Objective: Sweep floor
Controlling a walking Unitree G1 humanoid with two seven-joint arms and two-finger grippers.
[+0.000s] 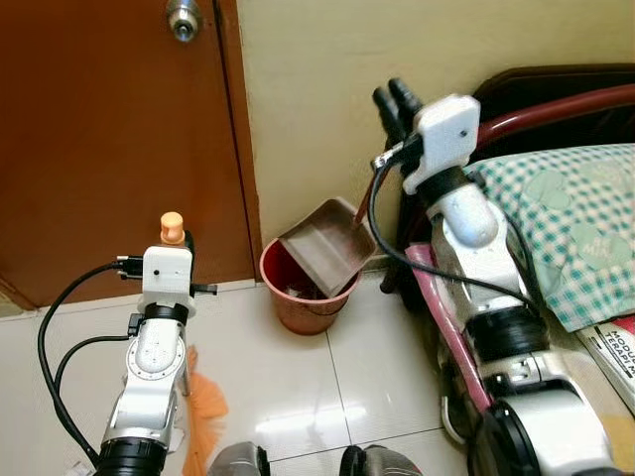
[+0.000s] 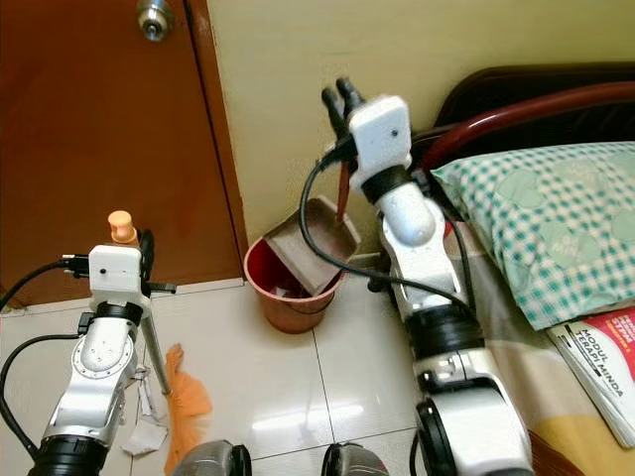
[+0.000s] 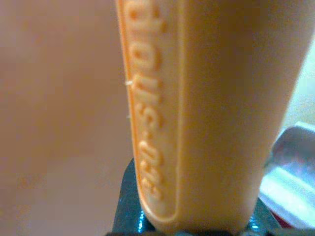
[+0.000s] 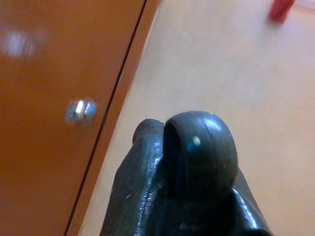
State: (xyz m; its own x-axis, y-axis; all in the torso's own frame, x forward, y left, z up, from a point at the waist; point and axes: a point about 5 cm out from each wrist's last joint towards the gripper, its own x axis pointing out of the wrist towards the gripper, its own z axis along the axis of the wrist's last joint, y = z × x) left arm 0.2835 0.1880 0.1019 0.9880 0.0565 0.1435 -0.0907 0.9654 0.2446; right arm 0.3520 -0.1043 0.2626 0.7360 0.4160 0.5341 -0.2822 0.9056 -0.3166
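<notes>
Dustpan tipped into the bin

Dustpan [image 1: 327, 243] leans tilted over the red bin [image 1: 303, 297] by the wall, its thin handle rising to the right gripper [image 1: 395, 99], whose fingers seem clenched on it. The left gripper [image 2: 134, 243] grasps the broom [image 2: 184, 397] by its orange handle; bristles rest on the floor [image 1: 298, 397] beside paper scraps [image 2: 144, 421].

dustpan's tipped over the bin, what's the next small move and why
Probably lift the right tool a little to steepen the dustpan. Its tray mouth already dips into the red bin, so any remaining debris should slide out. The left tool can keep the broom parked upright meanwhile.
</notes>
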